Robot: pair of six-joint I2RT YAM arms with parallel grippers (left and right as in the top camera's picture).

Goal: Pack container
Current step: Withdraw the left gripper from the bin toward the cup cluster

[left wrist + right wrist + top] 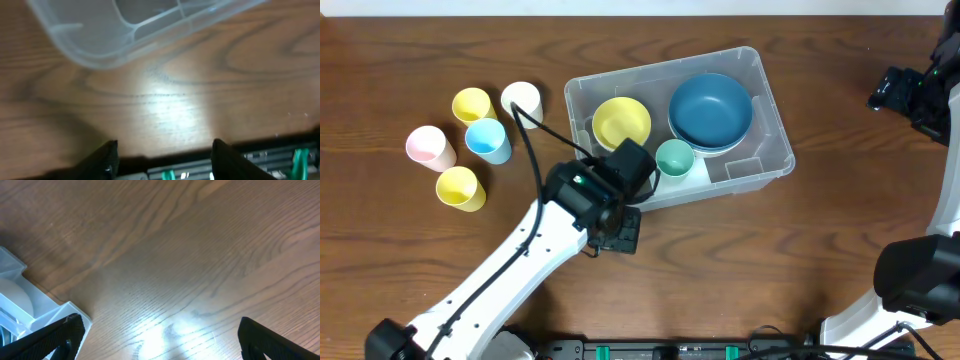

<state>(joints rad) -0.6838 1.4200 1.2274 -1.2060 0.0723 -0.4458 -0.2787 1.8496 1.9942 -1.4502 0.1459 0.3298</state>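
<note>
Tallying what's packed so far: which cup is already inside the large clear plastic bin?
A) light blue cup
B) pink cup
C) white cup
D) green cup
D: the small green plastic cup stands inside the large clear rectangular plastic bin, beside the round yellow bowl.

The left arm (pixel 570 195) hides part of the container's (pixel 661 67) near wall. The right arm (pixel 930 100), at the bench's (pixel 840 230) far right corner, runs off the frame's edge.
</note>
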